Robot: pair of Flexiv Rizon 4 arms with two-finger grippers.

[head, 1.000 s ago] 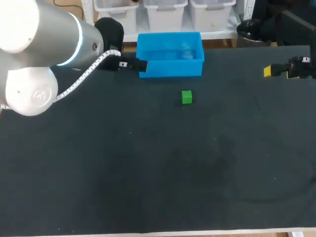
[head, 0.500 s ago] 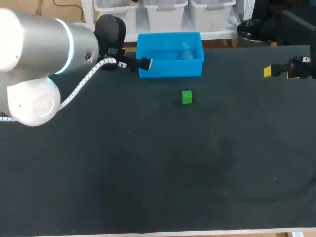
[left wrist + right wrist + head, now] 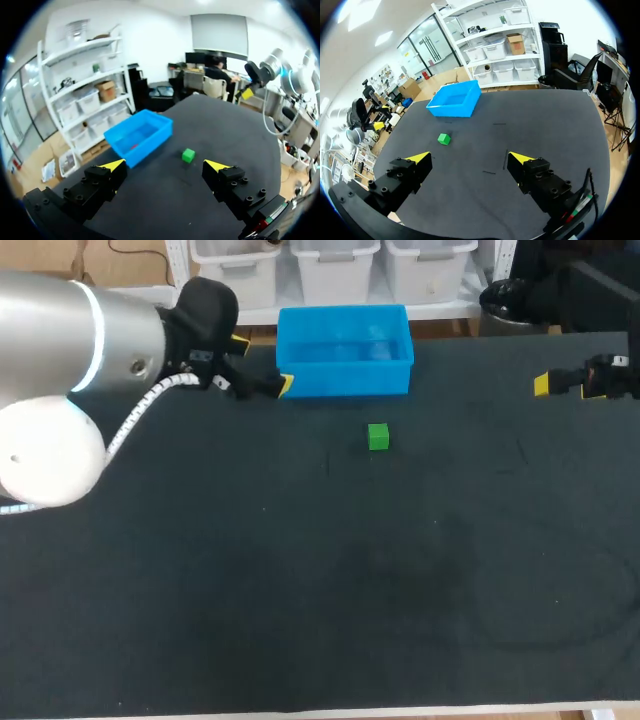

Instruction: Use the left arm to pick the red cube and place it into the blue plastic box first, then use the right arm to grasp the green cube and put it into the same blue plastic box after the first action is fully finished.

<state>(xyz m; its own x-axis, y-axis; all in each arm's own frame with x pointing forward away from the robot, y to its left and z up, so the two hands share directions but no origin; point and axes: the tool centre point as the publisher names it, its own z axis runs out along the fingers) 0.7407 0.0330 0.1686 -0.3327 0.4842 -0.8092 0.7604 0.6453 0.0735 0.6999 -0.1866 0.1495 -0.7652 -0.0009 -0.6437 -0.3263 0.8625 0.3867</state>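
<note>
Found green cube (image 3: 378, 436) on surface just near of blue box (image 3: 345, 380), well left of wide-open, empty right gripper (image 3: 470, 159); left gripper (image 3: 167, 164) likewise open and empty beside box, red cube (image 3: 133, 146) apparently inside.

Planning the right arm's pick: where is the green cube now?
Head view: the green cube sits on the table just in front of the blue plastic box, apart from it, nearer its right end.

Dark counter (image 3: 300, 590) fills most of frame; blue plastic box (image 3: 345, 380) at its far edge, upper centre; green cube (image 3: 378, 437) near, just below the box, not touching.
</note>
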